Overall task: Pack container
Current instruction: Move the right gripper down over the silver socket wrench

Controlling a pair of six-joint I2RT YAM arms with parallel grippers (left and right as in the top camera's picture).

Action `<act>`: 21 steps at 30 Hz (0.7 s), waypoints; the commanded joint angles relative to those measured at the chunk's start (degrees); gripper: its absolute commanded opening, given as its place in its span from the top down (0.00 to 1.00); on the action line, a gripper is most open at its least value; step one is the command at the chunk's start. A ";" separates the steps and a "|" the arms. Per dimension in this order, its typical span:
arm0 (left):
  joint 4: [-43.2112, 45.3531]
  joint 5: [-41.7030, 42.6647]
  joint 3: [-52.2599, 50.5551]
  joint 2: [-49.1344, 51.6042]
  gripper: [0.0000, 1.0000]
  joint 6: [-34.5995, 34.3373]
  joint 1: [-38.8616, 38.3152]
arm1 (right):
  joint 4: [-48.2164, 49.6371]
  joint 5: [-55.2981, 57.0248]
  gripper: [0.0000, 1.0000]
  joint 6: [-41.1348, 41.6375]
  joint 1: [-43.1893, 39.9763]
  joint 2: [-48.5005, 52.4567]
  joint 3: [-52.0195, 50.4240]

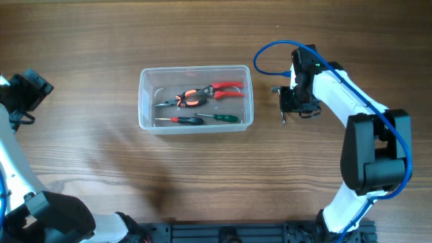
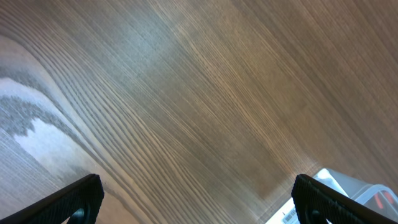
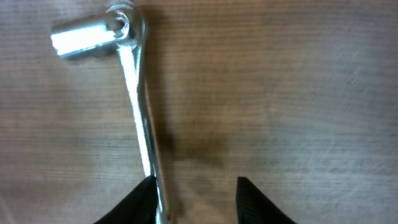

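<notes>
The container (image 1: pixel 142 101), a clear plastic tub, sits at the table's centre and holds red-handled pliers (image 1: pixel 202 94) and two screwdrivers (image 1: pixel 181 119). To its right, a silver socket wrench (image 3: pixel 140 112) lies flat on the wood. My right gripper (image 3: pixel 196 186) is low over the wrench's handle. Its left finger touches the shaft and its right finger stands apart, so the jaws are not closed on it. In the overhead view the right gripper (image 1: pixel 297 101) covers most of the wrench. My left gripper (image 2: pixel 198 186) is wide open over bare wood at the far left, holding nothing.
A corner of the container (image 2: pixel 348 186) shows at the lower right of the left wrist view. The right arm's blue cable (image 1: pixel 270 50) loops above the gripper. The arm bases stand at the table's front edge.
</notes>
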 commanded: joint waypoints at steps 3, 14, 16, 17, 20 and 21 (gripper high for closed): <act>-0.04 0.90 0.37 0.11 0.00 -0.92 0.26 | 0.81 1.27 0.64 -0.28 0.52 3.43 -0.55; -0.04 0.87 0.37 0.11 0.00 -0.92 0.26 | 0.15 1.29 0.64 -0.33 0.50 3.39 -0.52; -0.04 0.87 0.37 0.13 0.00 -0.92 0.26 | 0.22 1.29 0.64 -0.33 0.50 3.30 -0.39; -0.04 0.90 0.37 0.11 0.00 -0.92 0.26 | 0.11 1.29 0.65 -0.35 0.50 3.30 -0.22; -0.04 0.87 0.37 0.13 0.00 -0.92 0.26 | -0.92 1.31 0.69 -0.28 0.50 3.08 0.96; -0.02 0.90 0.37 0.11 0.00 -0.92 0.26 | -1.62 1.31 0.70 -0.31 0.50 2.73 1.84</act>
